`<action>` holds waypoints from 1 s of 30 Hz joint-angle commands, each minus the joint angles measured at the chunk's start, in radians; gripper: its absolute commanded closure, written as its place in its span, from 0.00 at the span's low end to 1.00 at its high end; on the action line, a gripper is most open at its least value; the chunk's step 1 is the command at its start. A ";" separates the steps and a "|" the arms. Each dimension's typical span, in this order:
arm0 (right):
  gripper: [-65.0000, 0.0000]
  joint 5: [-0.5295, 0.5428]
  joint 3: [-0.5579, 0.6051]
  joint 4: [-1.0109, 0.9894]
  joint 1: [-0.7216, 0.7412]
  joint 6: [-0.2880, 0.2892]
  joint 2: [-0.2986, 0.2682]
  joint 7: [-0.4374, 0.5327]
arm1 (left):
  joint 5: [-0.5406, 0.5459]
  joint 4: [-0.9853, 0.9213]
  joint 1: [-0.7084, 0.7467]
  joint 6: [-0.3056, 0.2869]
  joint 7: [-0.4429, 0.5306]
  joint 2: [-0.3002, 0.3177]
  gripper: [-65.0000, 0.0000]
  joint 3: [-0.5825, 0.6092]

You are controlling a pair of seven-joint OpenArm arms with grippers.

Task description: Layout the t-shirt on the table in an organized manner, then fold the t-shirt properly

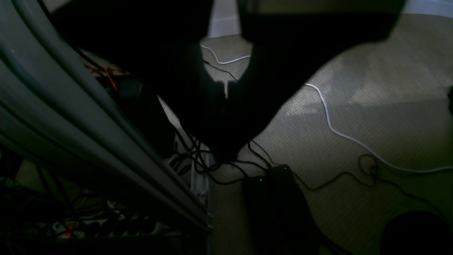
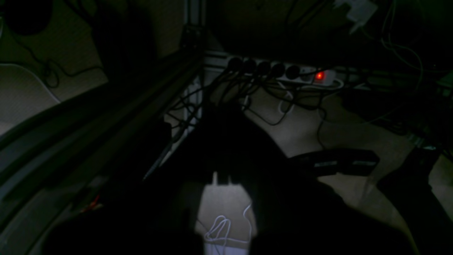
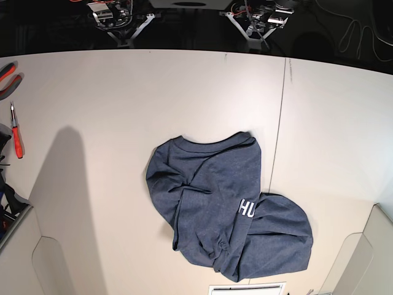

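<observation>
The navy-blue t-shirt (image 3: 224,206) lies crumpled in a heap on the white table (image 3: 110,110), front of centre, with white letters "HU" showing on a fold. Both arms hang behind the table's far edge, well away from the shirt: the left arm (image 3: 265,18) at the top right of the base view, the right arm (image 3: 115,15) at the top left. In the left wrist view my left gripper (image 1: 226,141) is a dark silhouette over the floor, jaws together, holding nothing. The right gripper (image 2: 223,127) looks the same, shut and empty.
A red-handled screwdriver (image 3: 16,132) and red pliers (image 3: 7,74) lie at the table's left edge. A dark seam (image 3: 280,123) crosses the tabletop. Below the grippers are carpet, a white cable (image 1: 329,120), black cables, a power strip (image 2: 283,72) and a metal frame rail (image 1: 70,106).
</observation>
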State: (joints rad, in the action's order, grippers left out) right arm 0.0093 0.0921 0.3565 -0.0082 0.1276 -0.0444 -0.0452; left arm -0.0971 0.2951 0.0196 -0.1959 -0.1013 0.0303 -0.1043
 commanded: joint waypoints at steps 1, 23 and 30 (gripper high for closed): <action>1.00 -0.002 0.002 0.009 0.003 0.008 -0.005 0.010 | -0.001 0.010 -0.003 -0.011 0.000 -0.002 1.00 -0.001; 1.00 -0.002 0.002 0.021 0.002 0.008 -0.005 0.010 | -0.001 0.020 -0.002 -0.011 -0.001 -0.002 1.00 -0.001; 1.00 -0.002 0.002 0.025 0.001 0.008 -0.005 0.010 | 0.003 0.026 0.016 -0.010 -0.001 -0.002 1.00 -0.001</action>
State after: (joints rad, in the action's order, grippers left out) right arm 0.0093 0.0921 0.3729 -0.0086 0.1276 -0.0448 -0.0452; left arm -0.0959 0.3153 0.0349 -0.1959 -0.1032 0.0303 -0.1043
